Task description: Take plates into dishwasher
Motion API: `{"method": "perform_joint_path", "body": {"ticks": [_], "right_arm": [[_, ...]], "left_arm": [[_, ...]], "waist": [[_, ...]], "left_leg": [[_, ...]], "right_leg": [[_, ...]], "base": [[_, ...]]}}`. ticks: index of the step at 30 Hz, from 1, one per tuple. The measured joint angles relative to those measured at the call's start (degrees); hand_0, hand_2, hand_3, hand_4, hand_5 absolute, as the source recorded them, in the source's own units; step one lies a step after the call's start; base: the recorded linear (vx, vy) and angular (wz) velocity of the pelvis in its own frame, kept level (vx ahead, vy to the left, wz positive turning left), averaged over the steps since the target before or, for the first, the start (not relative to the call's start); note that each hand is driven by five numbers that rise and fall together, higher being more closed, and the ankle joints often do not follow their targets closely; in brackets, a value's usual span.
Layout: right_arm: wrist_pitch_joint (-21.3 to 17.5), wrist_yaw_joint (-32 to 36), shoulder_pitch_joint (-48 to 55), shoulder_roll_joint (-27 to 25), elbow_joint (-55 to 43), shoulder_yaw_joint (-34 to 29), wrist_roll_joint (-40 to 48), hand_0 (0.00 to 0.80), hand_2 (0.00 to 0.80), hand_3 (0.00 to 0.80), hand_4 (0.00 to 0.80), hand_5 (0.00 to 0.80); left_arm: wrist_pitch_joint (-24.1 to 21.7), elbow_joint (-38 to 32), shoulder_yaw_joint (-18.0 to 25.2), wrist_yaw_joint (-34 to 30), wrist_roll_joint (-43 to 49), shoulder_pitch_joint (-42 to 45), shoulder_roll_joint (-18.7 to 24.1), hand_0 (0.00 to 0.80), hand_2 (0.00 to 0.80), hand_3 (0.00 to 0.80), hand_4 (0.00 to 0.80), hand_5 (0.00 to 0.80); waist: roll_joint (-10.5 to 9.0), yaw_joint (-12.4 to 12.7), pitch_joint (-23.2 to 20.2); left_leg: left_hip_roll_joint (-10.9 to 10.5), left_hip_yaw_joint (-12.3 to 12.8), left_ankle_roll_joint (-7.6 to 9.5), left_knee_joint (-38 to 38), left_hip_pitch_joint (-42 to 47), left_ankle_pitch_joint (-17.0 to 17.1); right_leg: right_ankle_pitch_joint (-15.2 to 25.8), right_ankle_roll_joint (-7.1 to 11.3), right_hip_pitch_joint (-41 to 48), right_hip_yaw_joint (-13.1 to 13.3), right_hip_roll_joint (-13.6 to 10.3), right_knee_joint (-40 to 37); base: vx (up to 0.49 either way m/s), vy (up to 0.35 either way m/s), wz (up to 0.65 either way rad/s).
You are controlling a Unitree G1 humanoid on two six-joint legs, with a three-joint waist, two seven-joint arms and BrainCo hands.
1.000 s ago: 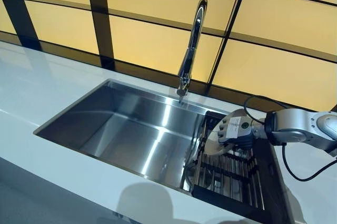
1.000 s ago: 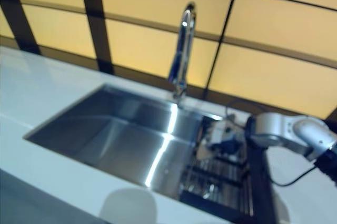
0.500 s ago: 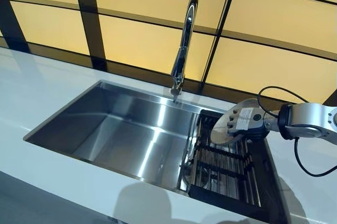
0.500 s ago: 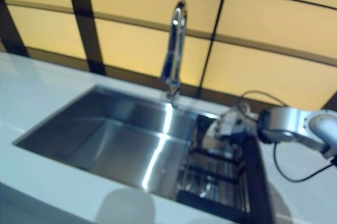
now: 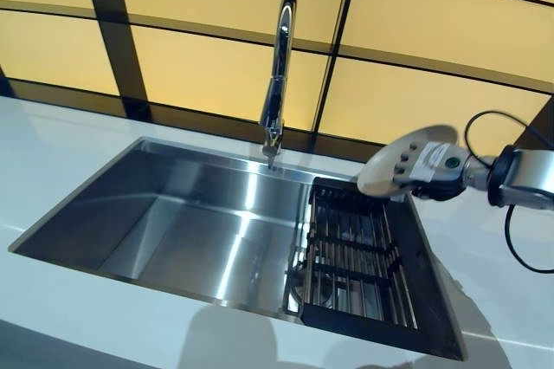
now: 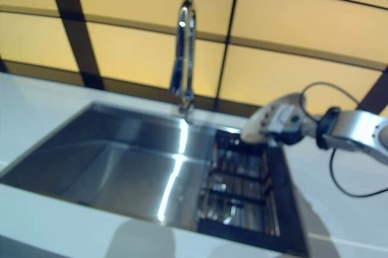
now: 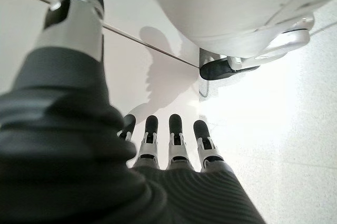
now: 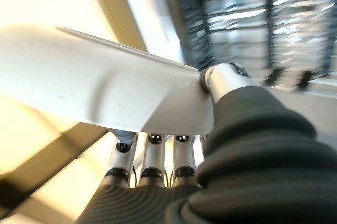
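My right hand (image 5: 435, 165) is shut on a white plate (image 5: 386, 175) and holds it tilted, nearly flat, in the air above the far right corner of the black dish rack (image 5: 353, 258). In the right wrist view the thumb (image 8: 221, 80) lies under the plate (image 8: 100, 84) and the fingers (image 8: 152, 169) curl over it, with the rack (image 8: 247, 19) below. My left hand (image 7: 174, 148) shows only in its wrist view, fingers straight and empty, low at my side. No dishwasher is in view.
The rack sits in the right end of a steel sink (image 5: 190, 222) set in a white counter (image 5: 52, 139). A tall chrome faucet (image 5: 277, 74) stands behind the sink. A yellow panelled wall (image 5: 415, 31) rises behind.
My right hand has lifted the plate up out of the rack and to the right, and tipped it flatter. The camera has also swung to the right.
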Motion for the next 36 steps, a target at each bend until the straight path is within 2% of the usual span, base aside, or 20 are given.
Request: {"method": "perform_joint_path", "body": {"ticks": [5,7,12,21,26,36], "right_arm": [[3.81,-5.26,5.03,-0.19,3.33,-9.67,3.04,0.800,0.800,0.800,0.800,0.800],[5.30,-7.28,5.04,-0.20,4.35,-10.32,4.51,0.800,0.800,0.800,0.800,0.800],[6.51,-10.66,5.67,-0.20,5.66,-11.48,6.35,0.800,0.800,0.800,0.800,0.800],[10.34,-17.85,6.70,-0.19,6.14,-15.65,12.00,0.800,0.800,0.800,0.800,0.800],[13.62,-19.96,6.90,0.25,6.10,-16.69,19.17,0.800,0.800,0.800,0.800,0.800],[18.68,-19.75,11.32,8.99,5.74,-25.15,36.29,0.800,0.800,0.800,0.800,0.800]], "left_arm": [[0.09,0.02,-0.02,0.00,-0.02,0.04,0.02,0.000,0.000,0.000,0.000,0.000],[0.25,0.02,-0.02,-0.03,-0.02,0.21,0.10,0.000,0.000,0.000,0.000,0.000],[0.58,0.03,-0.05,-0.09,0.00,0.29,0.20,0.000,0.000,0.000,0.000,0.000],[0.60,-0.02,-0.08,-0.19,-0.03,-0.60,1.41,0.000,0.000,0.000,0.000,0.000],[1.03,0.06,-0.10,-0.56,-0.05,-0.49,2.11,0.000,0.000,0.000,0.000,0.000],[1.52,0.28,-0.19,-1.14,-0.07,-0.29,1.99,0.000,0.000,0.000,0.000,0.000]], "waist": [[0.60,-0.60,0.40],[0.85,-1.44,0.56],[1.13,-1.66,0.86],[0.51,-1.86,2.31],[0.41,-2.90,2.58],[0.51,-3.21,2.56]], "left_leg": [[-0.38,0.82,0.23,0.01,0.05,-0.25],[-0.61,1.14,0.24,0.01,0.07,-0.26],[-0.98,2.10,0.48,0.03,0.19,-0.42],[-1.32,3.62,1.16,0.03,0.56,-0.90],[-1.49,4.47,1.43,-0.02,1.11,-1.15],[-1.93,5.29,1.72,-0.02,2.09,-1.38]], "right_leg": [[0.14,0.34,-0.52,0.99,-0.35,0.08],[0.22,0.52,-0.62,1.30,-0.55,0.06],[0.45,0.86,-1.06,2.35,-0.81,0.06],[0.80,1.32,-1.90,3.90,-1.12,0.62],[1.02,1.37,-1.85,4.72,-1.33,0.68],[1.25,1.71,-1.50,6.04,-1.75,0.70]], "base": [[-0.077,0.057,-0.10],[-0.075,0.052,-0.08],[-0.066,0.045,-0.11],[-0.053,0.031,-0.08],[-0.031,0.039,-0.09],[-0.007,0.021,-0.05]]}}
